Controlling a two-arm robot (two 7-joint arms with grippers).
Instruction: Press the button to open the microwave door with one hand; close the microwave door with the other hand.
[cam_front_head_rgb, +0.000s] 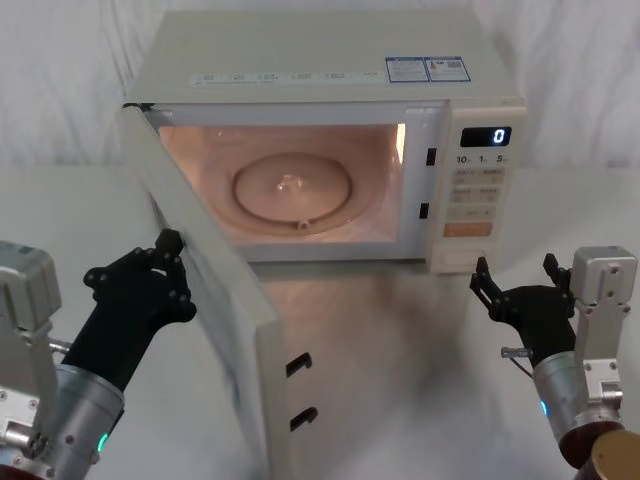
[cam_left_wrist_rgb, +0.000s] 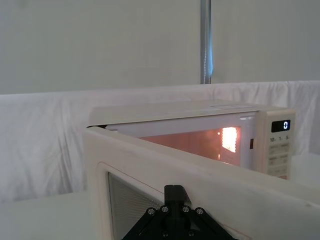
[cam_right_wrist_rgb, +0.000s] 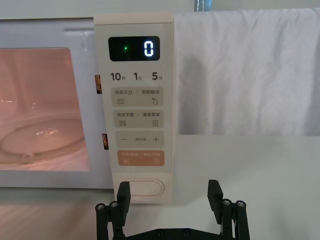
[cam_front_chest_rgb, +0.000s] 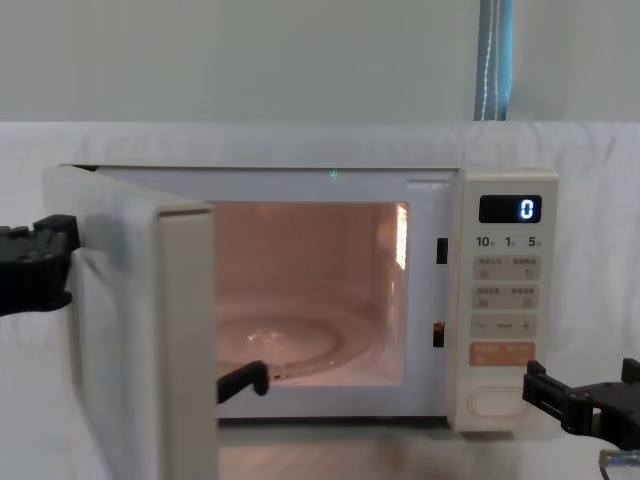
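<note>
Door swung open, left hand set against its outer face to push it shut

The microwave door (cam_front_head_rgb: 215, 300) stands wide open on its left hinge, cavity lit, so the opening step looks done. The left hand (cam_front_head_rgb: 165, 262) rests at the door's outer face, placed to swing it closed; whether its fingers are spread I cannot tell. The right hand (cam_front_head_rgb: 518, 285) hovers, fingers wide and empty, just before the button (cam_right_wrist_rgb: 144, 188) low on the control panel (cam_right_wrist_rgb: 134, 90).

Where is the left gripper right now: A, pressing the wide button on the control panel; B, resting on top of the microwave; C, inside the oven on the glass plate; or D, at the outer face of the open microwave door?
D: the left gripper sits against the outer face of the open microwave door, ready to push it closed.
</note>
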